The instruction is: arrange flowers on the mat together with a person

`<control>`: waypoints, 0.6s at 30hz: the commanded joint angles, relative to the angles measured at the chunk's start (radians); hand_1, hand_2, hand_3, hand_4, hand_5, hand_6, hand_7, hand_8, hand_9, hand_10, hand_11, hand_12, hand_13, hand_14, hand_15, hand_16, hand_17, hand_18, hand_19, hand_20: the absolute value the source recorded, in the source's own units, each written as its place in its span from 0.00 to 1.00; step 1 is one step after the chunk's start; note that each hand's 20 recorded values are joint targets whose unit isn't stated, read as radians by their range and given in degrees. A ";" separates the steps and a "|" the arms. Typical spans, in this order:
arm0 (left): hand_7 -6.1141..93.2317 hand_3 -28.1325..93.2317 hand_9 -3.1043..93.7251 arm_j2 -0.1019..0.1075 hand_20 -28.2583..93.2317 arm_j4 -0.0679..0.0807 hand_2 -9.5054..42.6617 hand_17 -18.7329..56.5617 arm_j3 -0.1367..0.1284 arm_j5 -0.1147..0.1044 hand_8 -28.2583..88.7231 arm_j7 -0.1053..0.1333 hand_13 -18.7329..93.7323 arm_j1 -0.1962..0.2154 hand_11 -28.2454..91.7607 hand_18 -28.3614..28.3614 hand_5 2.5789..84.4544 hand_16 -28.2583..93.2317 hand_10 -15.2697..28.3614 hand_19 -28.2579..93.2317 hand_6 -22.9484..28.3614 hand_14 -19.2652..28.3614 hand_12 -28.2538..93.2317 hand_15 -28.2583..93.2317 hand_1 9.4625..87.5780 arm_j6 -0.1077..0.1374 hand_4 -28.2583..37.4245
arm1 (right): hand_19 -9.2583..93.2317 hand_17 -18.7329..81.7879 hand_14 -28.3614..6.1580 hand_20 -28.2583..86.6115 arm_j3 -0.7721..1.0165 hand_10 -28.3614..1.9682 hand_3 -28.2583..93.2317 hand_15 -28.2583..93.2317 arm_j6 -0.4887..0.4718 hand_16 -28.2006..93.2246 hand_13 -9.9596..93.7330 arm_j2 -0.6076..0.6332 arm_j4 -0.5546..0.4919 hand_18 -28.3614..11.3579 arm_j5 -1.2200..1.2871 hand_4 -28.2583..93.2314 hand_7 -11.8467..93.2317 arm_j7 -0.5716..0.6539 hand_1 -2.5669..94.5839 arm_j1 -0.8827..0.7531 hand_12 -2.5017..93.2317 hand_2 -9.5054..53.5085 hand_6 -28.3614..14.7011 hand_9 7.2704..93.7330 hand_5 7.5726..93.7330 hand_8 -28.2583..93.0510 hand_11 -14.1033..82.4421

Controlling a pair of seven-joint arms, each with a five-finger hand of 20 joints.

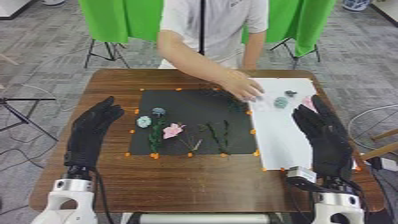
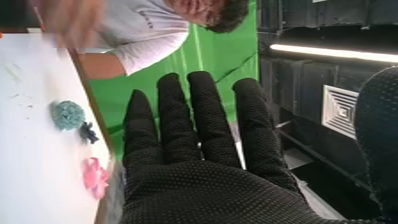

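Black mat: laid on the brown table, between the two robot hands, bearing flowers and stems.
Pale blue flower: on the mat, toward the left edge.
Blue-grey flower: just beyond the pale blue one, above green stems.
Pink flower: to the right of those stems, with thin stalks nearby.
Leafy stems: lying lengthwise on the right half of the mat.
Dark sprigs: near the mat's far right corner, too dim to make out fully.
White sheet: just right of the mat, bearing a teal flower, a small dark bloom and a second pink flower.
Orange bits: dotted around the mat and sheet edges.
Person's hand: stretched in from the far side, over the mat's far right corner and the sheet; cannot tell whether grasping anything.
Right hand: released, with fingers straight, above the sheet's right side, blocking part of it in the head view.
Left hand: empty, with fingers partly bent, left of the mat.
Green cloth: hung behind the table.
Ceiling light: glowing above a square vent.
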 commanded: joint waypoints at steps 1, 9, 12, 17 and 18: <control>0.19 0.77 0.49 -0.002 0.40 0.000 0.17 0.31 0.000 -0.011 0.19 -0.001 0.48 0.016 0.37 0.74 0.55 0.29 0.64 0.29 0.49 0.76 0.36 0.34 0.19 0.023 0.13 | 0.15 0.37 0.44 0.48 0.019 0.46 0.91 0.32 0.003 0.38 0.43 -0.002 0.004 0.40 -0.008 0.09 0.21 -0.018 0.15 0.002 0.16 0.03 0.65 0.42 0.33 0.16 0.20; 0.20 0.77 0.49 0.005 0.40 -0.003 0.18 0.32 0.015 -0.035 0.19 0.027 0.49 0.012 0.38 0.74 0.55 0.29 0.64 0.29 0.49 0.76 0.36 0.35 0.20 0.089 0.13 | 0.14 0.37 0.51 0.47 0.005 0.46 0.91 0.31 0.018 0.36 0.42 -0.001 0.009 0.42 -0.025 0.09 0.22 -0.021 0.16 0.003 0.16 0.02 0.65 0.42 0.34 0.16 0.20; 0.21 0.77 0.50 0.006 0.40 -0.003 0.18 0.32 0.014 -0.032 0.19 0.025 0.49 0.015 0.38 0.75 0.56 0.29 0.64 0.29 0.50 0.76 0.36 0.35 0.20 0.083 0.13 | 0.14 0.37 0.53 0.47 0.004 0.46 0.91 0.31 0.025 0.35 0.42 0.002 0.008 0.43 -0.018 0.09 0.22 -0.015 0.16 -0.002 0.16 0.02 0.65 0.42 0.34 0.15 0.20; 0.21 0.77 0.50 0.017 0.40 -0.008 0.19 0.32 0.018 -0.036 0.19 0.018 0.49 0.012 0.39 0.75 0.56 0.28 0.64 0.29 0.50 0.76 0.36 0.36 0.20 0.105 0.12 | 0.13 0.37 0.53 0.48 0.004 0.46 0.91 0.32 0.031 0.34 0.42 -0.001 0.005 0.43 -0.020 0.09 0.22 -0.018 0.16 -0.003 0.16 0.02 0.65 0.43 0.34 0.15 0.20; 0.21 0.77 0.50 0.018 0.40 -0.006 0.19 0.32 0.015 -0.040 0.19 0.023 0.49 0.012 0.39 0.75 0.56 0.28 0.65 0.30 0.50 0.76 0.36 0.36 0.20 0.098 0.12 | 0.13 0.37 0.53 0.48 0.004 0.46 0.91 0.32 0.027 0.34 0.42 0.000 0.007 0.43 -0.021 0.09 0.22 -0.020 0.16 -0.001 0.15 0.02 0.65 0.43 0.34 0.15 0.20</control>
